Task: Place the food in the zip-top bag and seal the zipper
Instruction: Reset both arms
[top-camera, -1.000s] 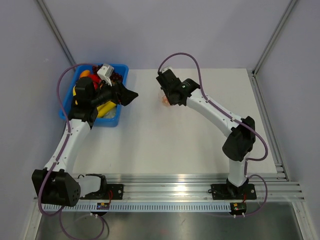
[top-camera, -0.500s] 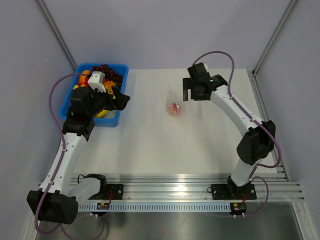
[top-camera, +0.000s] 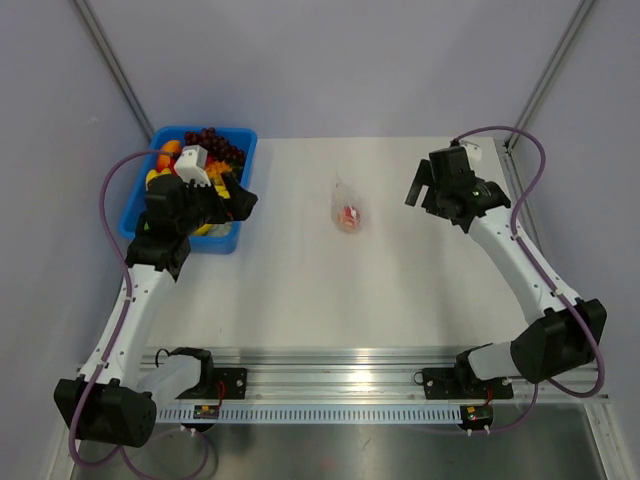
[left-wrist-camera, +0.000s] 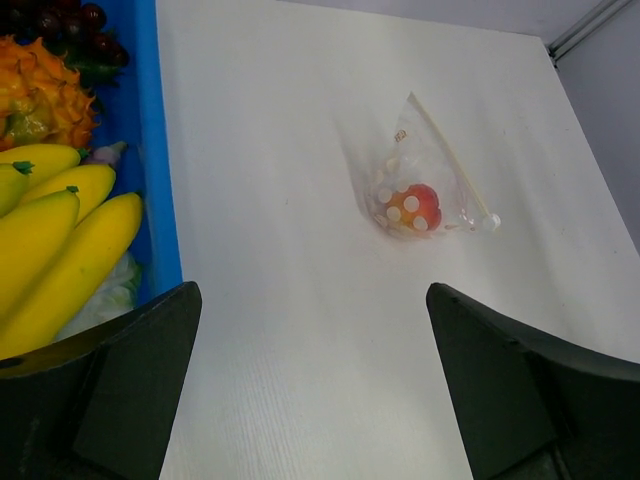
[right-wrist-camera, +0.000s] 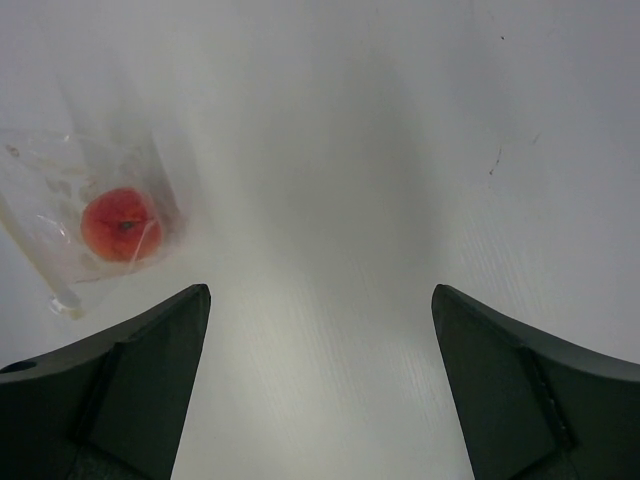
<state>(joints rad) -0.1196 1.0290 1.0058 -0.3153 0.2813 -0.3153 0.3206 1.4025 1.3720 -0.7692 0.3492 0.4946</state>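
The zip-top bag (top-camera: 345, 208) lies flat on the white table, mid-way between the two arms, with the food (top-camera: 348, 217), a small orange-red fruit, inside it. In the left wrist view the bag (left-wrist-camera: 425, 165) shows its zipper (left-wrist-camera: 450, 160) as a thin pale strip along the right edge, and the fruit (left-wrist-camera: 413, 207) sits at its lower end. The right wrist view has the bag (right-wrist-camera: 60, 180) and fruit (right-wrist-camera: 121, 224) at far left. My left gripper (top-camera: 240, 198) hangs open by the bin, well left of the bag. My right gripper (top-camera: 424, 186) is open and empty, well right of it.
A blue bin (top-camera: 243, 150) at the back left holds yellow bananas (left-wrist-camera: 60, 230), dark grapes (top-camera: 212, 140) and an orange spiky fruit (left-wrist-camera: 35, 95). The bin wall (left-wrist-camera: 160, 150) lies just beside my left fingers. The table's right edge (top-camera: 520, 200) runs close behind the right gripper.
The right gripper opened, let go of the bag and swung away to the right. The left gripper opened fully and drew back toward the bin. The bag stays on the table with the fruit inside.
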